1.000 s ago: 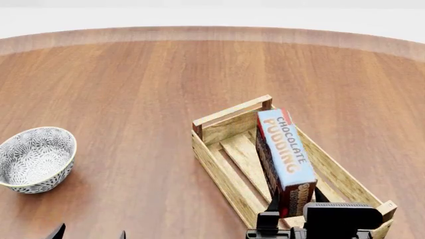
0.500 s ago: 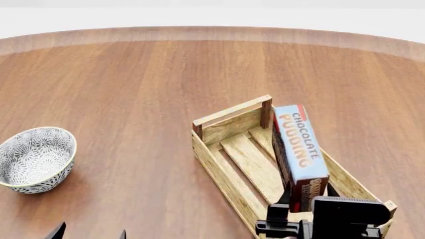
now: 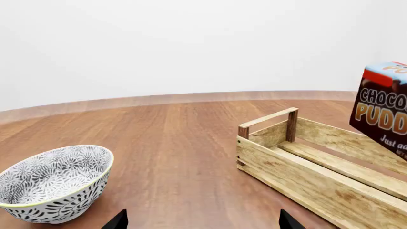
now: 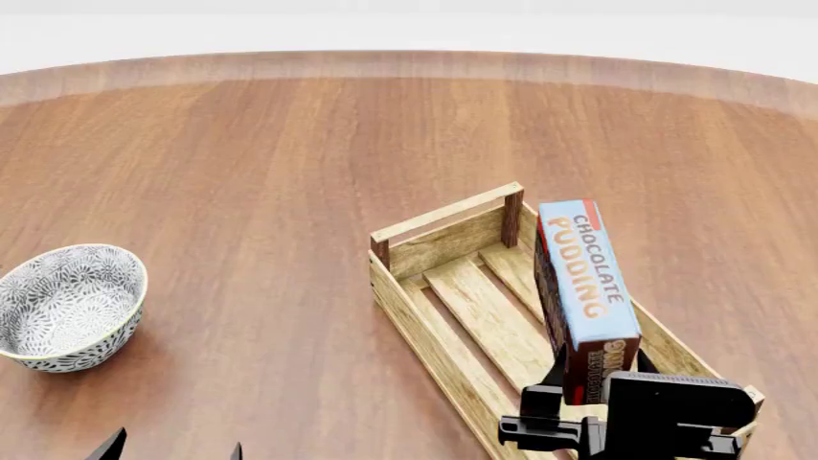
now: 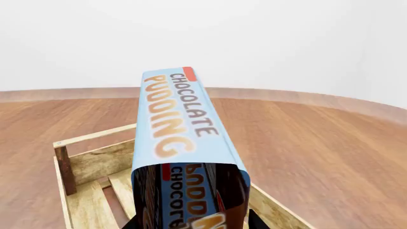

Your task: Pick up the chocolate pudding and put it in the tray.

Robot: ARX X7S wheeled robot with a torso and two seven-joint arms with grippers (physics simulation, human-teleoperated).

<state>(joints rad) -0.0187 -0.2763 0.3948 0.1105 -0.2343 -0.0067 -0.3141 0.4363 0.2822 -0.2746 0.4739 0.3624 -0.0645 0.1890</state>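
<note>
bowl (image 4: 67, 307): same spot as a second ago, well off to the left of the tray, sitting on the table (image 4: 256, 172). Nothing touched it.

left gripper (image 4: 172, 450): you've just got two dark fingertips poking in at the bottom edge of the head view, spread apart with nothing between them, well short of the tray. Hasn't budged since the earlier frames.

tray (image 4: 435, 335): hasn't moved on the table, long axis running diagonally away from you, slatted floor bare on its left half.

chocolate pudding (image 4: 585, 287): this is what changed. A second ago it hung over the middle of the tray, now you've slid it toward the tray's right wall and a bit farther away. Blue face up, lying lengthwise along the tray, still held above the slats as far as I can tell.

right gripper (image 4: 599, 379): clamped on the carton's near end, fingers on either side, arm coming in from the tray's near end.
</note>
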